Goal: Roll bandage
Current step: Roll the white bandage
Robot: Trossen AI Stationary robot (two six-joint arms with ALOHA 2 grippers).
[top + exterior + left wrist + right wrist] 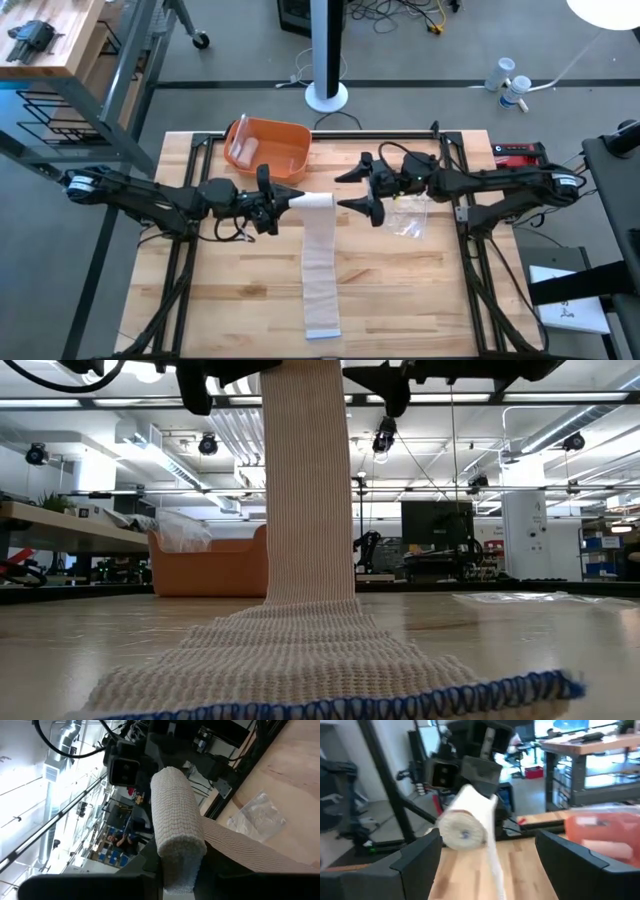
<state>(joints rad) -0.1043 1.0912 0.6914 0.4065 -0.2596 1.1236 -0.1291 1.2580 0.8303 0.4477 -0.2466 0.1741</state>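
Observation:
A white bandage is partly wound into a roll [315,201] held above the table's middle. Its unrolled strip [321,270] drops to the table and runs toward the near edge, ending in a blue-stitched end [400,693] that lies flat. My left gripper [290,200] comes in from the left and is shut on the roll. My right gripper [345,190] stands open just right of the roll's free end [462,833], with one finger [415,857] on each side of the line to it and touching nothing. My left gripper holds the roll by its left end [177,870], pinched between the two fingers. The fingers come level from the table's left and lie along the roll. The roll is lifted clear and lies level, its free end toward my right gripper; the strip [305,480] hangs straight from it to the table.
An orange bin [268,146] holding a clear packet stands at the far side, left of centre. A clear plastic wrapper [410,216] lies on the wood under my right arm. Black frame rails run along the table's left and right sides.

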